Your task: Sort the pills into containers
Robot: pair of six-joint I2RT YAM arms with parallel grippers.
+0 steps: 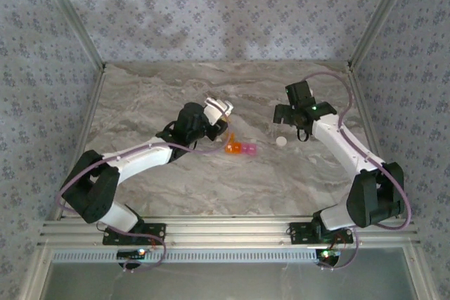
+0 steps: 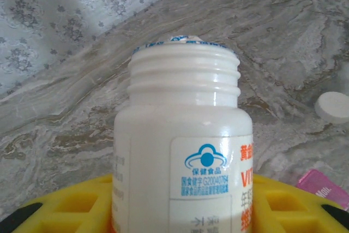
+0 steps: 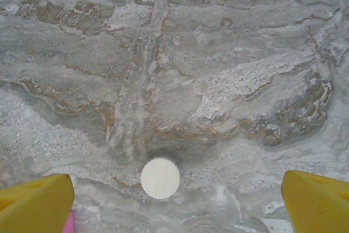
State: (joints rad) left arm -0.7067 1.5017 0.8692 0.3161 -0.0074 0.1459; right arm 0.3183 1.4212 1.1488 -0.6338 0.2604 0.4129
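My left gripper (image 1: 211, 119) is shut on a white pill bottle (image 1: 221, 108). In the left wrist view the bottle (image 2: 182, 107) stands between the yellow fingers (image 2: 71, 203) with its threaded neck bare and a foil seal across the mouth. Its white round cap (image 1: 282, 142) lies on the table. The containers (image 1: 240, 148), a short orange-to-pink strip, rest between the two arms. My right gripper (image 1: 294, 128) hovers open well above the cap (image 3: 160, 178), which sits between its yellow fingertips (image 3: 35, 203) and apart from both. No pills are in sight.
The marble-patterned table (image 1: 176, 180) is fenced by metal-framed patterned walls (image 1: 70, 26) at the left, back and right. A pink end of the containers (image 2: 322, 188) and the cap (image 2: 334, 106) lie to the right of the held bottle.
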